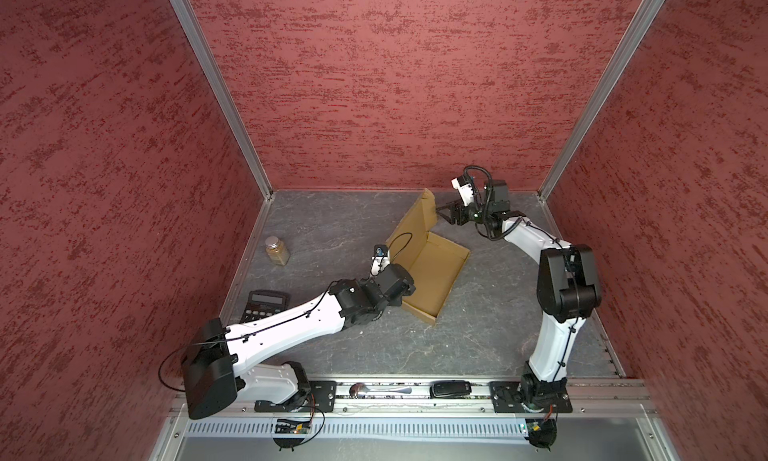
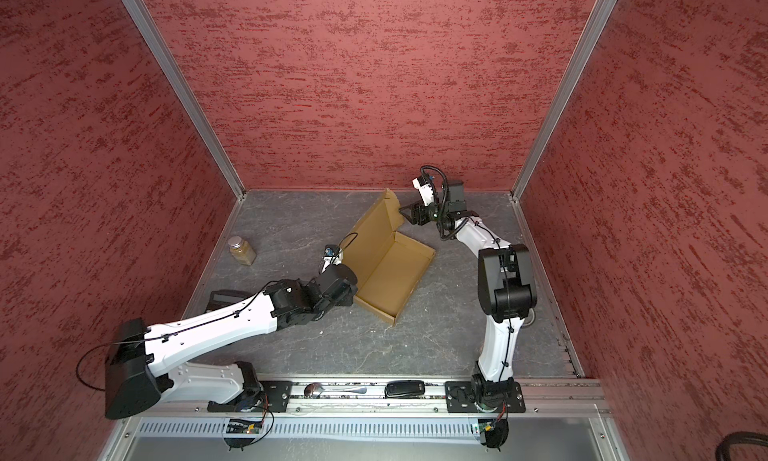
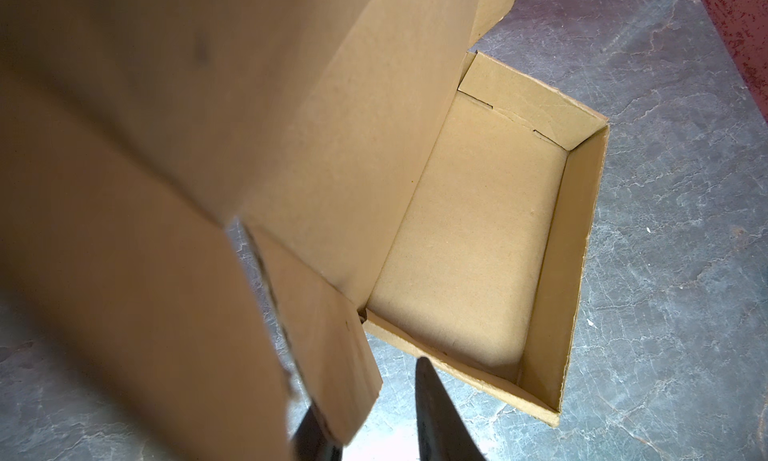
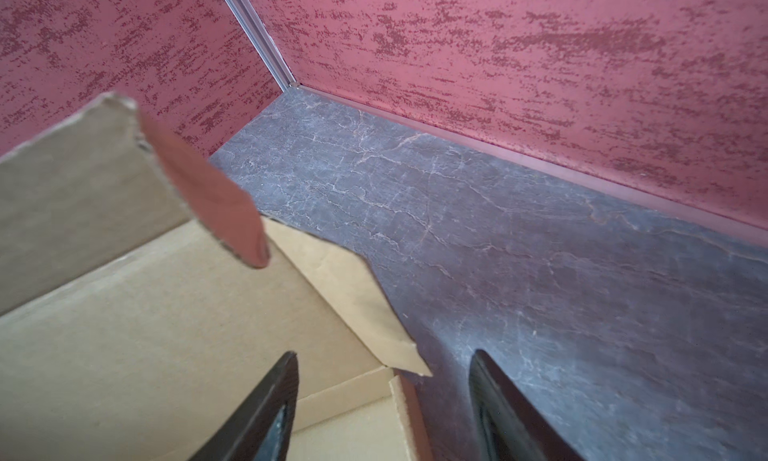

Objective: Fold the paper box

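Count: one tan corrugated-cardboard paper box [image 1: 436, 268] lay on the grey marbled bench [image 1: 478, 334], tray formed, lid raised. Two hands: left hand [image 3: 370, 396] released, straddling a lid flap that hid one fingertip; right hand [image 4: 385, 353] released, spread at the lid's corner. One black calculator [image 1: 266, 303], partly covered by the left arm [image 1: 286, 326].

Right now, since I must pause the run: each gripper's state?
Left gripper: open, straddling a paper box flap, unclamped.
Right gripper: open, holding nothing.
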`<control>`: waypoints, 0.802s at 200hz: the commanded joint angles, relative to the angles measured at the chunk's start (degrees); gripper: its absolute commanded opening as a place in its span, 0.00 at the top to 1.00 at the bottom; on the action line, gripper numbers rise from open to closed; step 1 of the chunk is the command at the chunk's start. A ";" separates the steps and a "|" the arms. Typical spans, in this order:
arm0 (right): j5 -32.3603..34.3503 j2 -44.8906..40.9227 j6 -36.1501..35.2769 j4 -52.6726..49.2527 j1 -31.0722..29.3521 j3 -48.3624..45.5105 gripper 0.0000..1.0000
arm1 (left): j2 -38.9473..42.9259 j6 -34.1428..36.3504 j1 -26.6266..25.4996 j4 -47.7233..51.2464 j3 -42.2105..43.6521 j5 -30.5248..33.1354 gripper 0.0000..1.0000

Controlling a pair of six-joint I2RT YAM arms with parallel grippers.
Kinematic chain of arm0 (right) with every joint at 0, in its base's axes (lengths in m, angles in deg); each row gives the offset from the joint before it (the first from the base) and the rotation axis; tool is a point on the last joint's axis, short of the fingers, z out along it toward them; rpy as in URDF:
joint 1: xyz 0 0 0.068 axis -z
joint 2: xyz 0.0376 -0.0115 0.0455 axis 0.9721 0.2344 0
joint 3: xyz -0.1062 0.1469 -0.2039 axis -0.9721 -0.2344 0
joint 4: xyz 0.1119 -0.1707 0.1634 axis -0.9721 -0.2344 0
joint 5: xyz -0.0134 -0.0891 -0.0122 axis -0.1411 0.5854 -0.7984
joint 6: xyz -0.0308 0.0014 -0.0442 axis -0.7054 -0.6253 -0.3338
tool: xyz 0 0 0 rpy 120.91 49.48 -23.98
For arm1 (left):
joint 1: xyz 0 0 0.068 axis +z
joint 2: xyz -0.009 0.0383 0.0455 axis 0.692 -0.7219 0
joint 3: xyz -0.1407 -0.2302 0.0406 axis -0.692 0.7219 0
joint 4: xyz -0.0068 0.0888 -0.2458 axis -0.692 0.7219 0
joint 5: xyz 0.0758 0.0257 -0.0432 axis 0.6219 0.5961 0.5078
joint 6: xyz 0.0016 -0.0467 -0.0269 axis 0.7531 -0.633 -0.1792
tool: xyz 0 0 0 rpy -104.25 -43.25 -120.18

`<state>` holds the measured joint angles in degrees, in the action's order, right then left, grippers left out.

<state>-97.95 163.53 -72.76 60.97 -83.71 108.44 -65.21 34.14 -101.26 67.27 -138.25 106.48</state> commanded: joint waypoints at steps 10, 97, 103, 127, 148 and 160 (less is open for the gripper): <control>-5.44 3.22 -4.35 -3.10 0.68 4.81 0.33 | -0.03 0.90 0.34 0.05 0.84 -0.89 0.71; -9.28 8.82 -4.91 -4.94 0.65 10.23 0.31 | 0.45 1.43 0.14 -0.42 1.45 -1.29 0.71; -9.53 9.03 -4.78 -4.92 0.63 10.44 0.31 | 0.41 1.48 0.02 -0.54 1.45 -1.28 0.71; -10.33 10.16 -4.44 -5.06 0.52 11.35 0.31 | 0.19 1.53 -0.08 -0.85 1.45 -1.46 0.71; -11.02 10.87 -4.32 -5.46 0.33 12.45 0.31 | -0.02 1.57 -0.25 -1.31 1.36 -1.50 0.71; -11.35 11.37 -4.41 -5.91 0.07 13.20 0.31 | -0.12 1.70 -0.23 -1.53 1.41 -1.44 0.71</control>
<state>-106.45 173.69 -76.34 56.32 -83.12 118.85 -65.19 35.06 -101.32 67.18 -137.27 105.41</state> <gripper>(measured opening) 0.693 0.291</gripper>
